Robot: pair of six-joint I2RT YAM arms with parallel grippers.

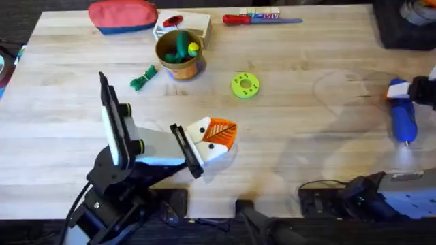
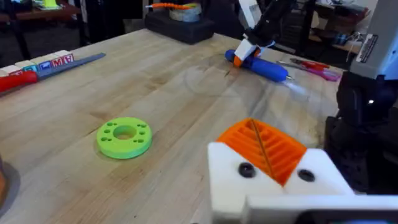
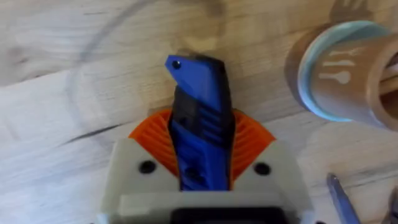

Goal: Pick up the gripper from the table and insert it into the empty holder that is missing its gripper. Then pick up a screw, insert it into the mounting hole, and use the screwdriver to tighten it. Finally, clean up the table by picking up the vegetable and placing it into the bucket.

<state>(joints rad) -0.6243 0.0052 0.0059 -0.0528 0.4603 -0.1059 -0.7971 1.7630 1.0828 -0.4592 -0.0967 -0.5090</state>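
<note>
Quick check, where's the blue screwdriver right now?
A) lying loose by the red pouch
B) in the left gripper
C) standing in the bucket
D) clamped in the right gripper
D: the right wrist view shows the blue screwdriver clamped between the right gripper's orange pads, and overhead it lies at the table's right edge.

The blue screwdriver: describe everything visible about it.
The blue screwdriver is a chunky, bright blue, pen-shaped power tool that looks like plastic, with a black ribbed grip panel and a thin metal tip. It lies low over the wooden table near its right edge, tip pointing toward the arms' bases. The right claw is clamped on its body, orange ribbed pads pressing both sides. Nothing else touches it.
</note>
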